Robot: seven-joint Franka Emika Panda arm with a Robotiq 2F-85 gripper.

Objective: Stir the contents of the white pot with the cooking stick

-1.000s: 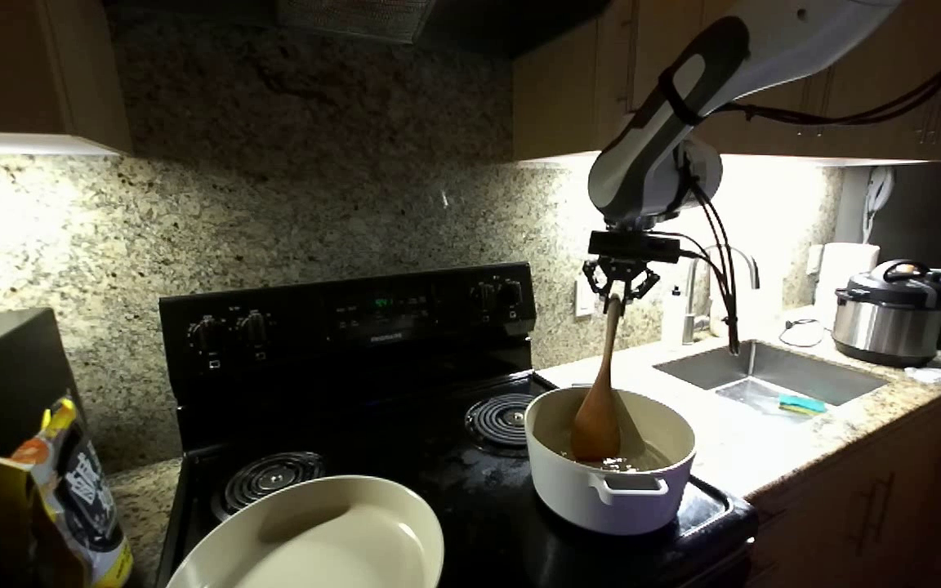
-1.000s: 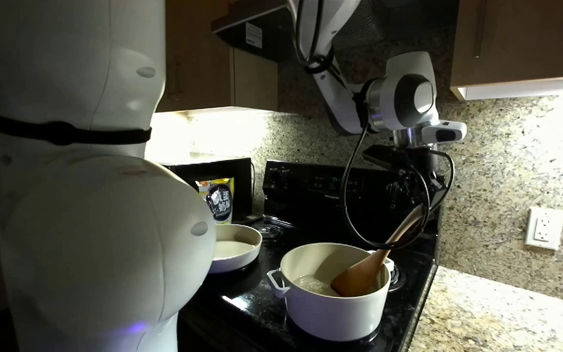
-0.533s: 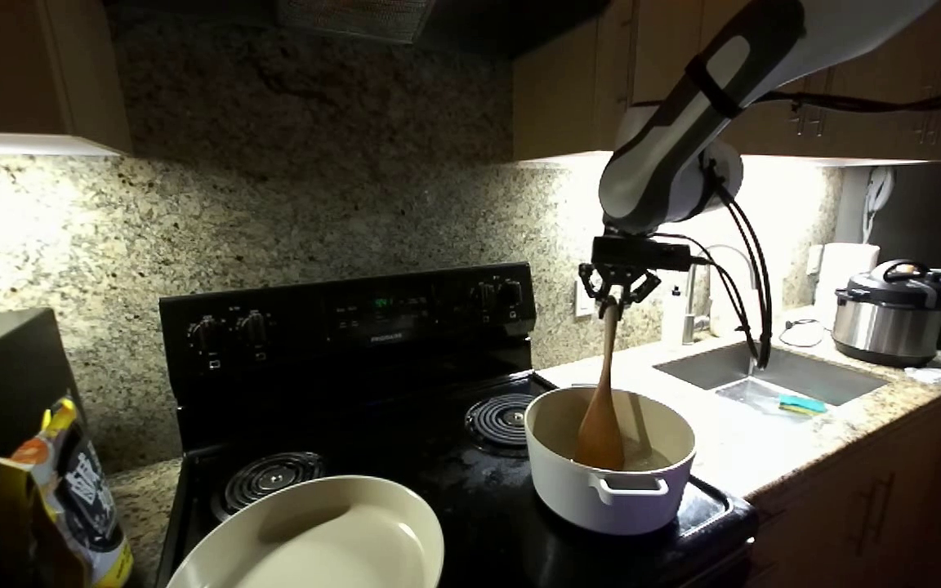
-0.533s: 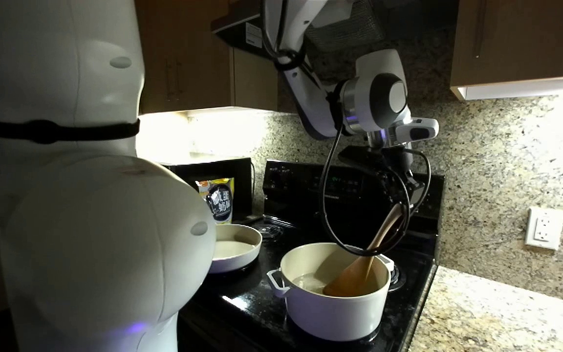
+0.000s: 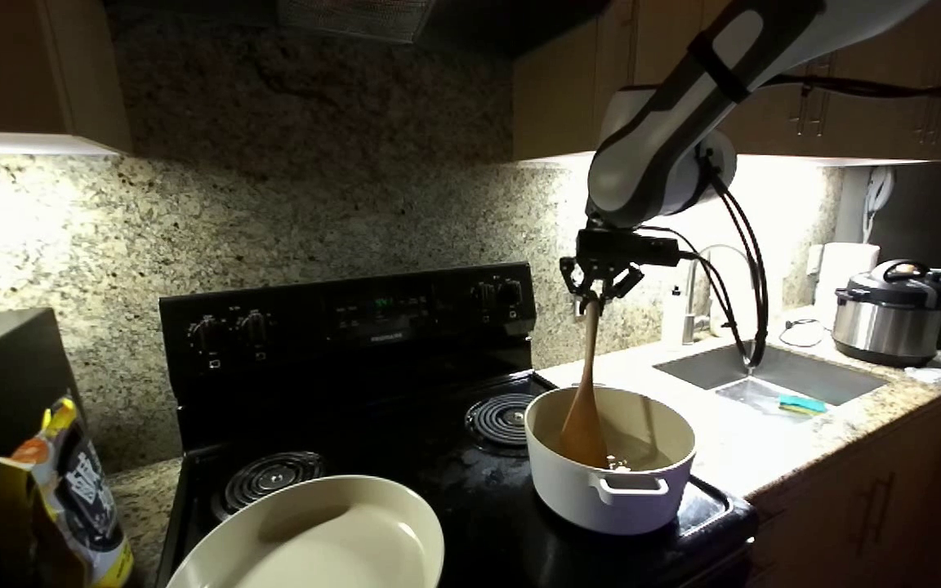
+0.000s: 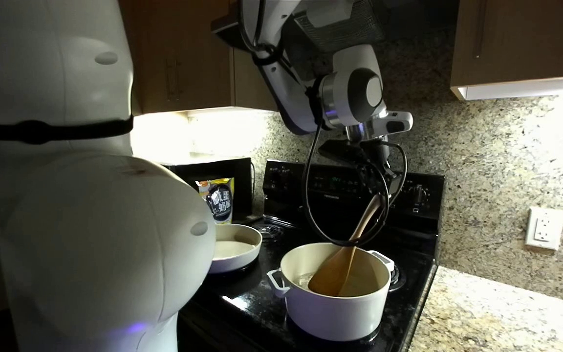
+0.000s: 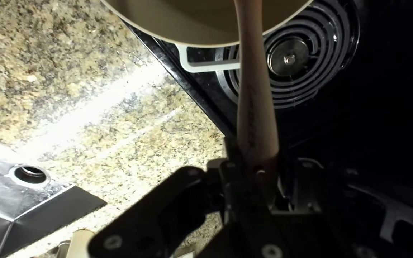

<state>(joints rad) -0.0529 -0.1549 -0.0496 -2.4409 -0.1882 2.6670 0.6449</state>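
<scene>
The white pot (image 5: 601, 500) stands on the stove's front burner; it also shows in an exterior view (image 6: 335, 315) and at the top of the wrist view (image 7: 192, 32). Inside it a little pale, shiny liquid (image 6: 304, 279) shows; no orange-brown mass is visible. The wooden cooking stick (image 5: 585, 429) leans in the pot with its wide blade down inside the rim, tilted in an exterior view (image 6: 333, 274). My gripper (image 5: 593, 300) is above the pot, shut on the top end of the stick's handle (image 7: 255, 89). The blade's lower edge is hidden by the pot wall.
A shallow white pan (image 5: 332, 539) stands on the stove, left of the pot. The stove's back panel (image 5: 348, 327) rises behind. A sink (image 5: 764, 384) and a steel cooker (image 5: 895, 318) are to the right. A cable loop (image 6: 306, 195) hangs from the arm near the stick.
My gripper and the stick have moved left in both exterior views, and the blade has moved across inside the pot. The pot stays in place. The grip on the handle is unchanged.
</scene>
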